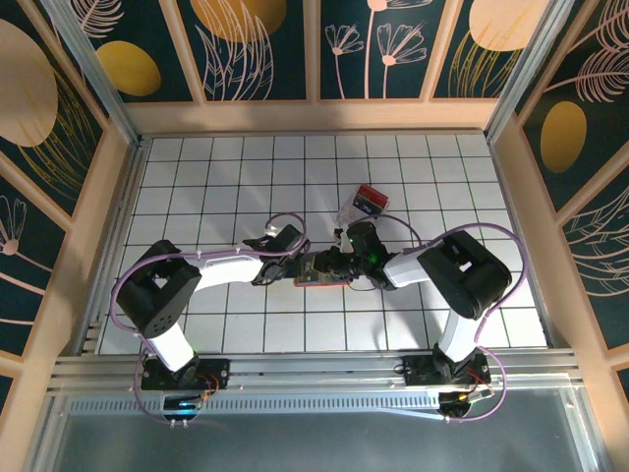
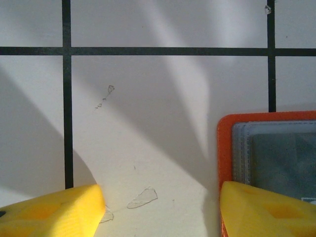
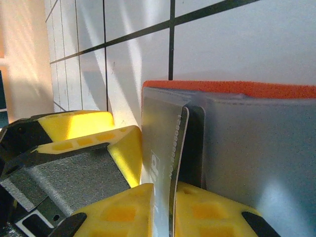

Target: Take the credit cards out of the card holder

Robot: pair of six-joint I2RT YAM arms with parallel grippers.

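The card holder lies open on the white tiles between my two grippers, with an orange rim and a blue-grey inside. My right gripper is part open around a silver credit card, which stands edge-on against the holder's inner pocket. I cannot tell whether the card is free of the pocket. My left gripper is open over the holder's left end. Its right fingertip overlaps the orange rim and its left fingertip is over bare tile. In the top view the left gripper and right gripper almost meet.
A clear box with red and black contents lies just behind the right gripper. The left gripper's yellow fingers sit close beside the card in the right wrist view. Wooden walls enclose the tiled floor.
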